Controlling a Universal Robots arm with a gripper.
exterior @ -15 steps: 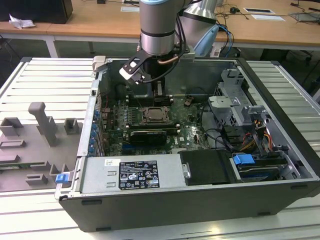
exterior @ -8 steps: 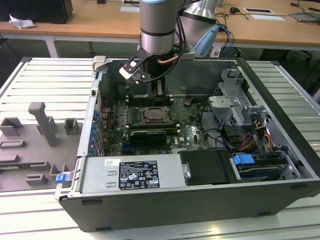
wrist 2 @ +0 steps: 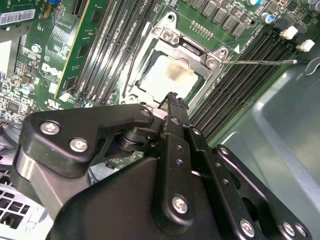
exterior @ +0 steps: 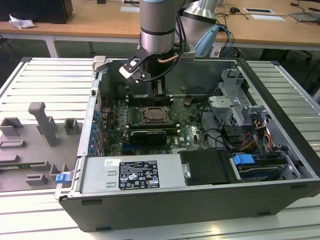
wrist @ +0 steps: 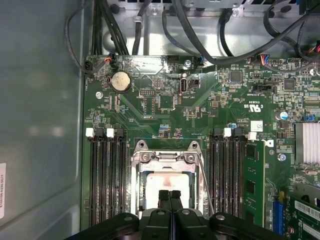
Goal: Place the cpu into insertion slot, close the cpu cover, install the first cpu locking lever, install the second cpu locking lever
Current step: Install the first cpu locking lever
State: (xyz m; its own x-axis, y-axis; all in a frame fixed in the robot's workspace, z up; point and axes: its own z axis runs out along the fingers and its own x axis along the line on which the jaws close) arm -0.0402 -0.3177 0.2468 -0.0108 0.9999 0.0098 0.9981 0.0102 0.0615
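Open computer case [exterior: 150, 212] lies on a slatted tabletop [exterior: 45, 80]. Grey fixture blocks [exterior: 42, 125] sit at 9 o'clock of the case in the exterior view.

- The pincer [exterior: 159, 91] hangs inside the case, just at 12 o'clock of the socket. In both wrist views its two fingers [wrist: 164, 196] are pressed together with nothing between them, tips low over the chip.
- The cpu [wrist 2: 167, 75] sits in the insertion slot [exterior: 156, 122], pale top showing.
- The cpu cover [wrist: 165, 157] is down, framing the chip.
- One thin wire lever [wrist 2: 260, 61] splays away from the socket corner across the memory slots [wrist: 107, 180], not tucked against the frame.
- In the exterior view a long black card [exterior: 147, 136] lies at 6 o'clock of the socket.
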